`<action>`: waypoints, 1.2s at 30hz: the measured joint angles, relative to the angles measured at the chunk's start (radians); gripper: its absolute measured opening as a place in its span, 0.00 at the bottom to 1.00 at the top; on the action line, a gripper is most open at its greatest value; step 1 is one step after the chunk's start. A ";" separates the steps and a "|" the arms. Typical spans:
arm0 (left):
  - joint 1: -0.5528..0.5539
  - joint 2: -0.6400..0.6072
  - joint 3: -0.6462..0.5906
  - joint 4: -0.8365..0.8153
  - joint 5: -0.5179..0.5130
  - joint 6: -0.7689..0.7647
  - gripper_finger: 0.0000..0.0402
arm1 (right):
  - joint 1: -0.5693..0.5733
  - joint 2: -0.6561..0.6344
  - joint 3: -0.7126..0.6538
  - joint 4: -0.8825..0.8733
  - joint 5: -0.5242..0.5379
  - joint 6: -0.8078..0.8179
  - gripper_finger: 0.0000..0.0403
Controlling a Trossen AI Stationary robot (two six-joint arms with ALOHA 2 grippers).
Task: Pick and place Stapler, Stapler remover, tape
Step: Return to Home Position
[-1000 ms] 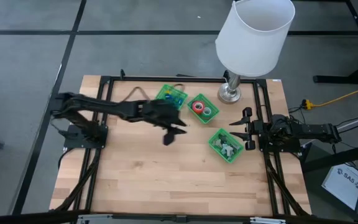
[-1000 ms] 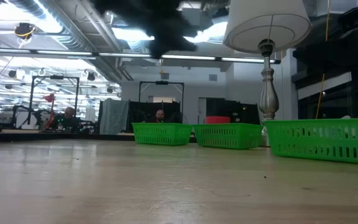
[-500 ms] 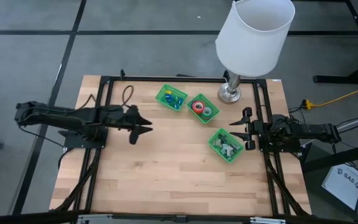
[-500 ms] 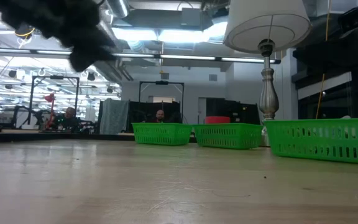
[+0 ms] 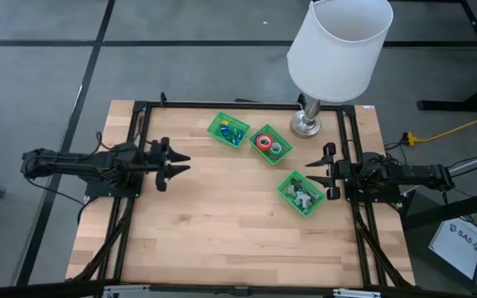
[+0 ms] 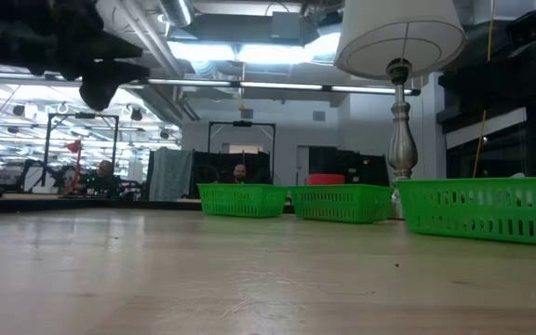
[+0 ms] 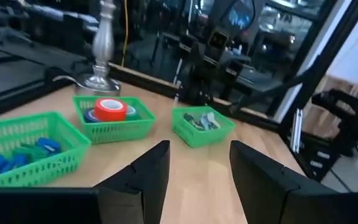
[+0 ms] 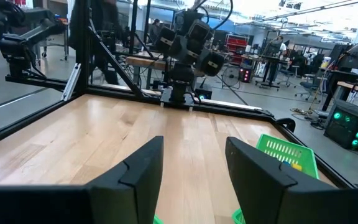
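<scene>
tape [image 5: 263,141] well apart from left tool [image 5: 185,163]

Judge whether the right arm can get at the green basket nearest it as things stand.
Probably yes: the right tool, open, sits just beside that green basket, with nothing between them.
</scene>
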State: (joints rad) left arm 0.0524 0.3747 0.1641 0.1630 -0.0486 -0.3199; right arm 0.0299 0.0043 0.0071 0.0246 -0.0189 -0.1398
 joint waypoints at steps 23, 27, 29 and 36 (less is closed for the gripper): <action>0.029 -0.375 -0.096 -0.070 0.069 0.138 0.41 | 0.000 0.000 0.000 0.000 0.000 0.000 0.44; 0.029 -0.375 -0.095 -0.059 0.033 0.158 0.41 | 0.000 0.000 0.000 0.000 0.000 0.000 0.44; 0.029 -0.375 -0.095 -0.057 -0.003 0.159 0.40 | 0.000 0.000 0.000 0.000 0.000 0.000 0.44; 0.029 -0.365 -0.156 0.007 -0.035 0.137 0.41 | 0.000 0.000 0.000 0.000 0.000 0.000 0.44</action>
State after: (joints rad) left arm 0.0813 0.0093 0.0086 0.1700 -0.0836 -0.1831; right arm 0.0299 0.0044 0.0067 0.0246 -0.0189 -0.1398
